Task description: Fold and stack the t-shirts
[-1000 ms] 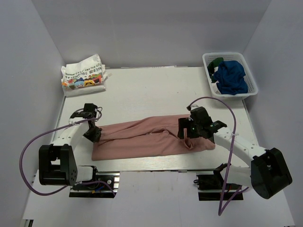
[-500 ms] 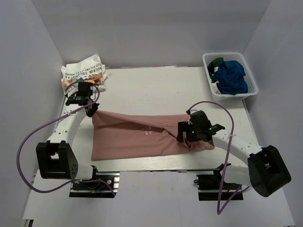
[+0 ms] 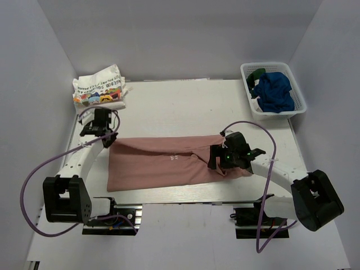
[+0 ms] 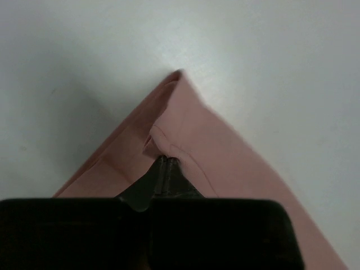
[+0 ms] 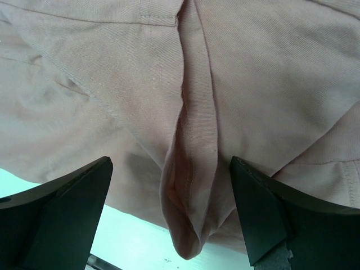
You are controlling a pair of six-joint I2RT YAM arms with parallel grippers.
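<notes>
The dusty pink t-shirt (image 3: 163,163) lies along the surface's (image 3: 185,107) near edge, its far-left corner pinched by the left claw (image 4: 166,167), the right claw (image 5: 170,164) spread wide over its right end.

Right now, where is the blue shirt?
In the top view, the blue shirt lies in the white basket at the table's far right corner, beside a green shirt.
</notes>
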